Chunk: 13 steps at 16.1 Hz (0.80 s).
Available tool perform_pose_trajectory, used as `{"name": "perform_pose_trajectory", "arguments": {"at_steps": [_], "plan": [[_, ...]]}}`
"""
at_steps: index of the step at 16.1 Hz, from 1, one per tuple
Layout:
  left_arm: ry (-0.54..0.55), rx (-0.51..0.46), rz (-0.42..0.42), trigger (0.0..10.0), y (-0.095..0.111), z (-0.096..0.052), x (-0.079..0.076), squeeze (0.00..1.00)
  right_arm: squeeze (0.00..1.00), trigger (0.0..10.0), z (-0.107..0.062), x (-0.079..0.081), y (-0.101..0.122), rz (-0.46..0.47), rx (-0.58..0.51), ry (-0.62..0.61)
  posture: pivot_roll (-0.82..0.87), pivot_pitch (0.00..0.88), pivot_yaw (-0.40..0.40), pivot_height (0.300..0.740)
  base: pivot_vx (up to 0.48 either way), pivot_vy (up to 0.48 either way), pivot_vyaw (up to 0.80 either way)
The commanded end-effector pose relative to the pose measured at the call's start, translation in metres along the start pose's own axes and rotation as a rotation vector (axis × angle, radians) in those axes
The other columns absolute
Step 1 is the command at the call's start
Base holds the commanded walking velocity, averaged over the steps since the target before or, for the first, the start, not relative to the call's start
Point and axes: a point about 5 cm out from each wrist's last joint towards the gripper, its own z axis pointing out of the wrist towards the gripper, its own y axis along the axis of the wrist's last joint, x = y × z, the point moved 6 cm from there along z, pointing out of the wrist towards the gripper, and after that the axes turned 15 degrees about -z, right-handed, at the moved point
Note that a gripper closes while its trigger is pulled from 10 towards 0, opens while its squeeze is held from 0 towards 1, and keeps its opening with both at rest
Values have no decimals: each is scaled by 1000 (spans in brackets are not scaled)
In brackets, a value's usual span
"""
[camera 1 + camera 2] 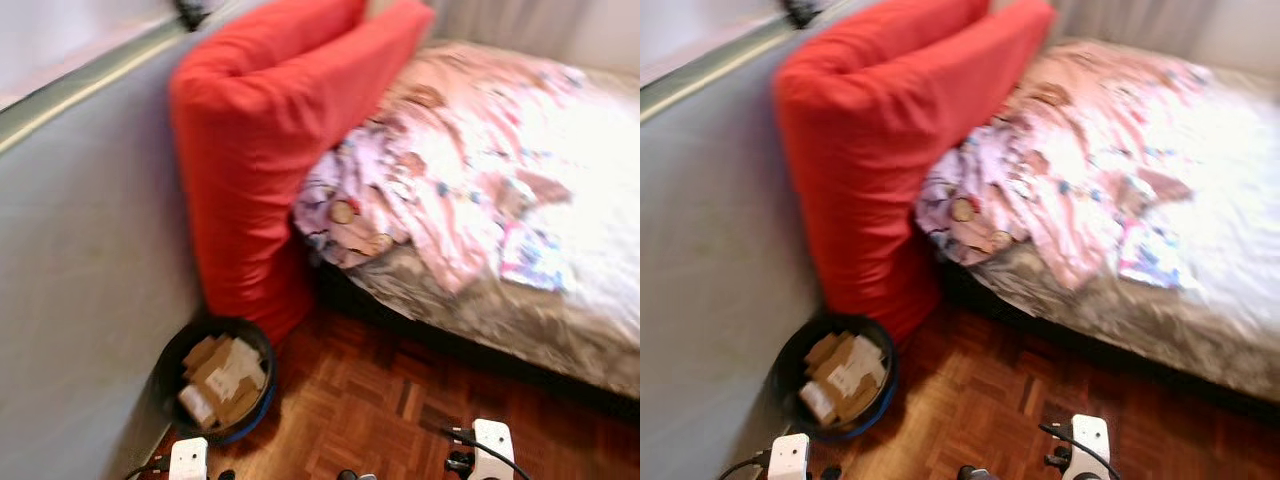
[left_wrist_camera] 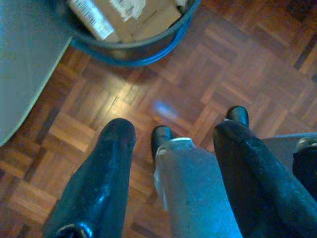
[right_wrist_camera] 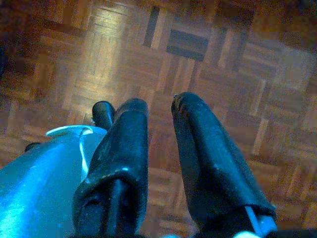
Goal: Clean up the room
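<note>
left end effector (image 2: 173,134): spread, empty, over floor
right end effector (image 3: 158,111): narrow gap, empty
bin (image 1: 170,365): cardboard inside, beside red cushion (image 1: 270,130)

The two head cameras look forward and down from high up at the black bin (image 1: 215,378), with the red cushion (image 1: 270,130) and the bed (image 1: 520,200) behind it. Both show the same scene. The left wrist camera looks straight down, close to the wood floor (image 2: 198,79) beside the bin. The right wrist camera looks down at floor too.
</note>
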Motion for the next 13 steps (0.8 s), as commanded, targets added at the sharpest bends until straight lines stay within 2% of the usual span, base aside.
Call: {"name": "perform_pose_trajectory", "arguments": {"at_steps": [1, 3, 5, 13], "plan": [[143, 123, 15, 10000, -11, -10, 55, 0, 0, 10000, -10, 26, -43, -61, 116, 157, 86, 0, 4, 740, 0, 0, -800], [145, 123, 12, 10000, -11, -10, 56, 0, 0, 10000, -10, 25, -43, -64, 114, 156, 87, 0, 0, 740, 0, 0, -800], [146, 124, 13, 10000, -11, -10, 56, 0, 0, 10000, -10, 24, -42, -54, 112, 151, 86, 0, -1, 740, 0, 0, 0], [144, 124, 15, 10000, -13, -10, 55, 0, 0, 10000, -10, 23, -41, -50, 107, 145, 85, 0, 0, 740, 0, -254, 0]]}}
